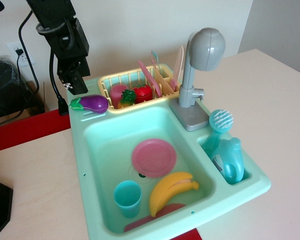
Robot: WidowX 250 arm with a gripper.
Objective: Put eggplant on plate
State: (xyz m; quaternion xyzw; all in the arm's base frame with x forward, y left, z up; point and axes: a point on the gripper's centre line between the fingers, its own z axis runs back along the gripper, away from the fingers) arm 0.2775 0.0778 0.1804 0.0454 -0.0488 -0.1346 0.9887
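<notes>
Eggplant: small glossy purple plastic toy eggplant (90,103) with a green stem cap; you'll find it lying on the back-left rim of the teal toy sink (90,200), outside the basin.
Plate: round flat pink plastic plate (153,157) resting on the sink's basin floor, nothing on it.
Gripper: your black gripper (76,82) hangs just above the sink's back-left corner, close over the eggplant's stem end; you cannot tell whether its fingers are spread or closed, and contact is unclear.
Neighbours: yellow banana (171,191) and teal cup (127,198) sit in the sink basin, nearer the front than the plate.
Progress: nothing is done yet, by my reading; you still have to grasp, carry and release.
</notes>
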